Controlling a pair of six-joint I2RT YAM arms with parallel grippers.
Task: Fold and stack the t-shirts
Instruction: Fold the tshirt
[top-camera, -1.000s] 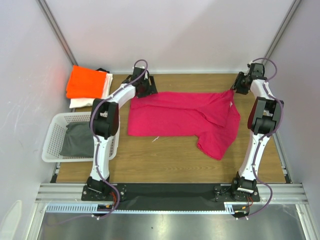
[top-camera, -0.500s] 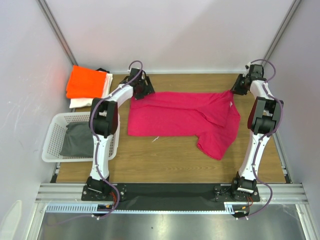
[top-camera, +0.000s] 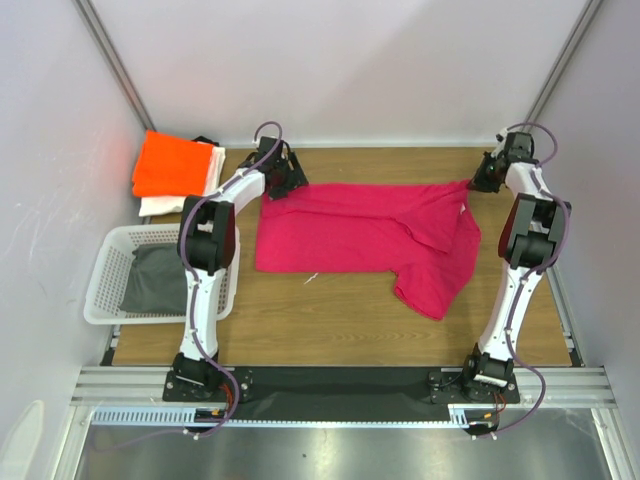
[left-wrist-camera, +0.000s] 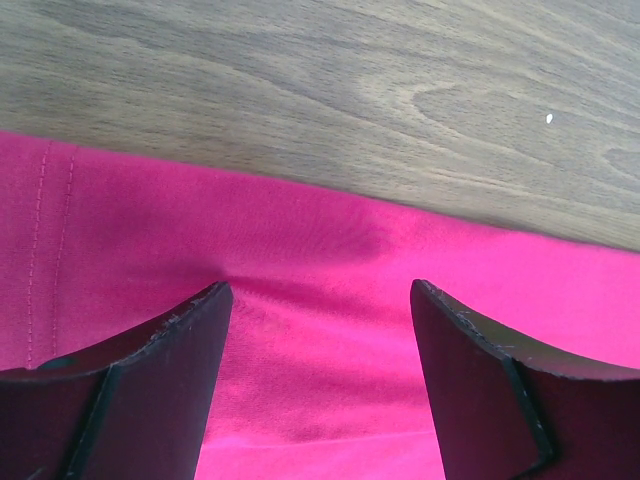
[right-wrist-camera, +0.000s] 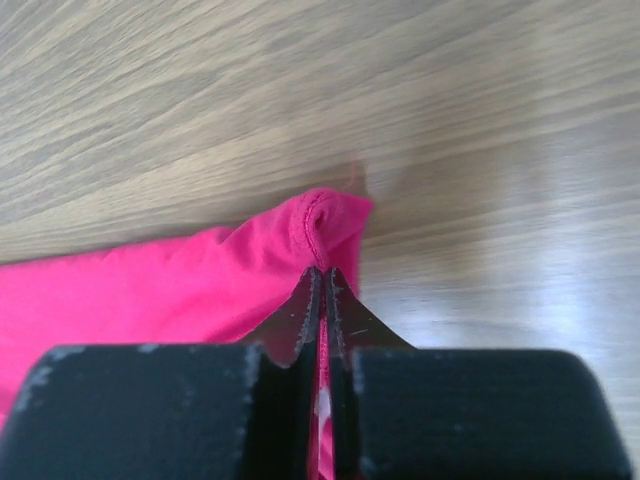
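Observation:
The magenta-pink t-shirt (top-camera: 365, 230) lies spread across the middle of the wooden table, one part folded down at the right. My left gripper (top-camera: 283, 182) is open over its far left corner, the cloth (left-wrist-camera: 320, 340) flat between the fingers (left-wrist-camera: 160, 370). My right gripper (top-camera: 478, 178) is shut on the shirt's far right corner (right-wrist-camera: 320, 225), which bunches at the tips. The orange t-shirt (top-camera: 172, 165) lies folded on the folded white t-shirt (top-camera: 170, 205) at the far left.
A white lattice basket (top-camera: 110, 265) with a grey cloth (top-camera: 158, 280) stands left of the left arm. White walls and metal posts close the back and sides. Bare wood (top-camera: 330, 320) lies in front of the shirt.
The left gripper has stayed about in place at the shirt's far left corner. The right gripper has closed on the shirt corner.

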